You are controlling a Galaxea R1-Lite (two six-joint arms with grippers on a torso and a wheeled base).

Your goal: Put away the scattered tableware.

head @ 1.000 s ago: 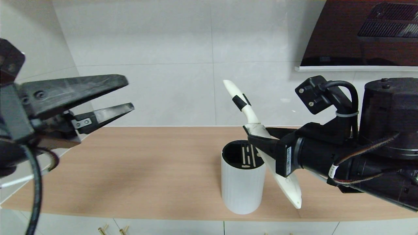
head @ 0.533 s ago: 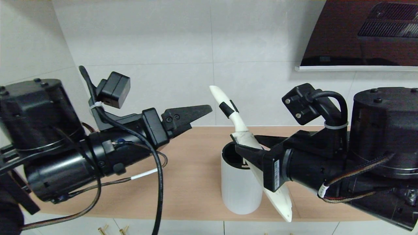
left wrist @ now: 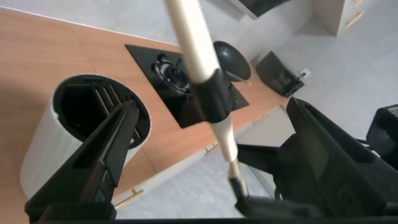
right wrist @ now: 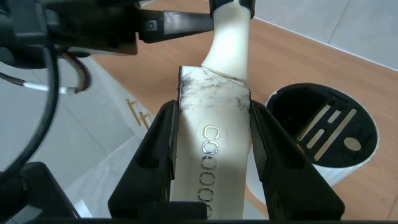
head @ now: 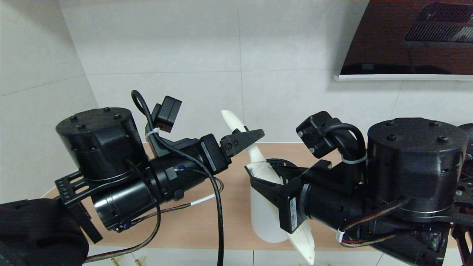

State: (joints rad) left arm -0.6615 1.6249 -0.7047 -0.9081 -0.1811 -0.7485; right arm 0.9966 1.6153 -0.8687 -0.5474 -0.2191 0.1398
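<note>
- Right wrist view is showing my right gripper [right wrist: 214, 134] clamping the broad blade of the white knife [right wrist: 229, 43].
- My left gripper [left wrist: 211, 107] is hanging wide open with nothing in it, one finger on either side of the knife's handle.
- That knife is slanting in the air, its handle rising far and left and its blade dipping near, just right of the white holder [head: 260, 218] standing on the wooden counter [head: 236, 221].
- I am judging this as a hand-over under way, the knife not yet stowed.
- Next is calling for my left gripper closing on the handle before my right one loosens, then tipping the knife upright over the holder's mouth.
</note>
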